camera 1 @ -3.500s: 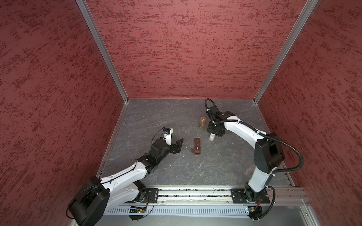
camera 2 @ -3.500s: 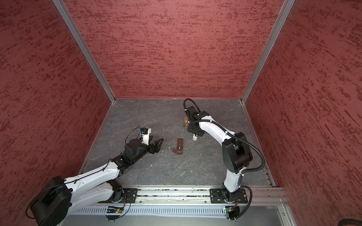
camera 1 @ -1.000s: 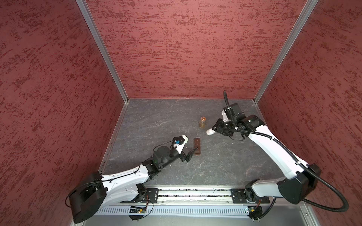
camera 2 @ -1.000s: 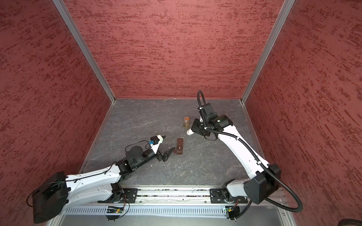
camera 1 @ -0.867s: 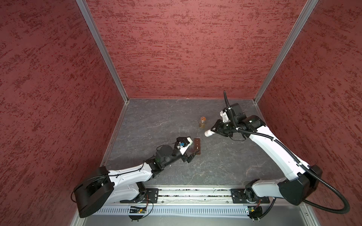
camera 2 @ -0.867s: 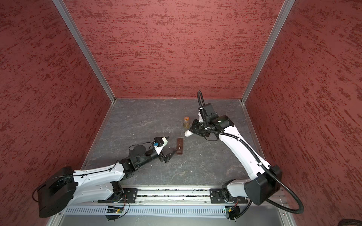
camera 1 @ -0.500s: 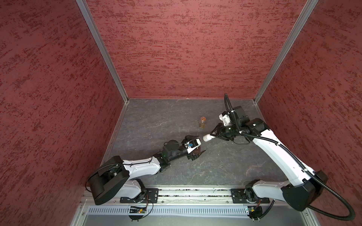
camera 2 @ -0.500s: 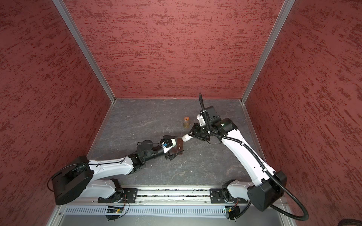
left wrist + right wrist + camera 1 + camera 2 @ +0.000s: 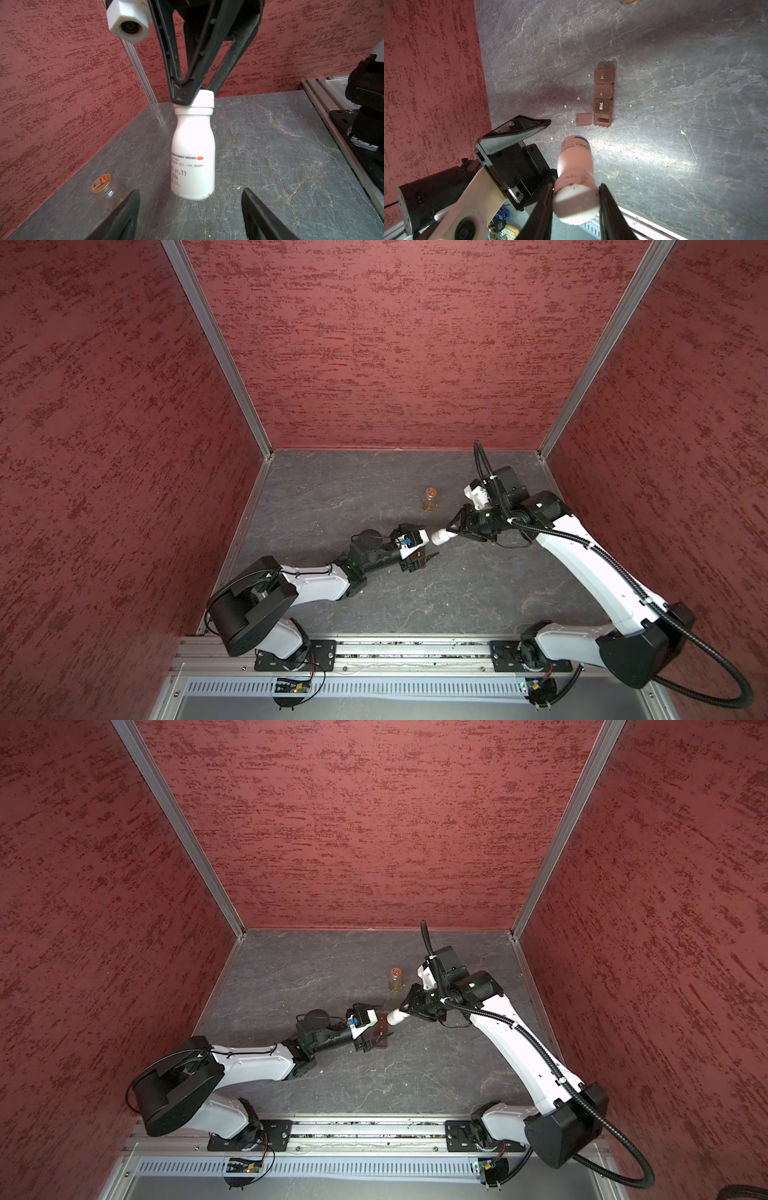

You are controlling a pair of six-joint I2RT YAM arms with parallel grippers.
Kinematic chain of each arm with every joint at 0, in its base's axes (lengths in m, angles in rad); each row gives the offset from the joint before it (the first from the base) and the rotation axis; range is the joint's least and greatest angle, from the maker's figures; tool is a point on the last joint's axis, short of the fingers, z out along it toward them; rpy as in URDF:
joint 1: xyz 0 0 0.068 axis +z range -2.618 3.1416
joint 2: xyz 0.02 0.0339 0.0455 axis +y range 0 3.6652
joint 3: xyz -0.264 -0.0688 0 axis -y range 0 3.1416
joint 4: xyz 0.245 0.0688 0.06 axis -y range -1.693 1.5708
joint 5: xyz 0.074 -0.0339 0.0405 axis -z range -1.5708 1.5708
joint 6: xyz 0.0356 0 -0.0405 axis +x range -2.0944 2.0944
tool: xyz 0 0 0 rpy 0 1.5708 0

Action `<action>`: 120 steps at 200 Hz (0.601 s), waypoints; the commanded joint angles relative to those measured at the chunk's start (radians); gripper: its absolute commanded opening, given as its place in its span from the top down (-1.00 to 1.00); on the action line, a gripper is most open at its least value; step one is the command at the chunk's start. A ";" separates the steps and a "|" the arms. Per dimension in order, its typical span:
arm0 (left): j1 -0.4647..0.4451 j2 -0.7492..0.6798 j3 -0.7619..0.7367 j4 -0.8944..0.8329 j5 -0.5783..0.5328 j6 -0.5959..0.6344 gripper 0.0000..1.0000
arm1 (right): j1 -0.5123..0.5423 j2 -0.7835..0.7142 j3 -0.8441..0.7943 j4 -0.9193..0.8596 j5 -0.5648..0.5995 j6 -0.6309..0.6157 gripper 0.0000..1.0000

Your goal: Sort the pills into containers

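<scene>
Our right gripper (image 9: pixel 575 190) has its fingers (image 9: pixel 544 199) closed on the cap of the white bottle (image 9: pixel 193 155), held off the table (image 9: pixel 332 497). Our left gripper (image 9: pixel 190 193) stands wide open, one finger on each side of the bottle's base, touching nothing. The brown pill box (image 9: pixel 603 97) lies flat on the table beneath the left gripper, with its end compartment (image 9: pixel 602 120) open. An amber bottle (image 9: pixel 430 499) stands nearby.

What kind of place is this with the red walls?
Likely a robot test booth. Red walls close in a grey table, two robot arms sit on a metal rail, and a white bottle, a glass jar and a brown pill box are out.
</scene>
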 commanded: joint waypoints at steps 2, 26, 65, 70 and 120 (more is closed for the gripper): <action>0.009 0.026 0.028 0.029 0.050 -0.006 -0.46 | -0.006 0.007 0.002 -0.006 -0.019 -0.024 0.51; 0.010 0.045 0.045 0.021 0.076 -0.006 -0.41 | -0.006 0.011 0.004 -0.005 -0.022 -0.031 0.51; 0.011 0.076 0.061 0.023 0.091 -0.008 -0.25 | -0.006 0.022 0.011 0.004 -0.029 -0.035 0.52; 0.010 0.077 0.064 0.026 0.092 -0.008 -0.24 | -0.007 0.022 0.013 0.005 -0.030 -0.037 0.52; 0.015 0.096 0.081 0.020 0.106 -0.010 -0.10 | -0.006 0.028 0.010 0.010 -0.040 -0.048 0.53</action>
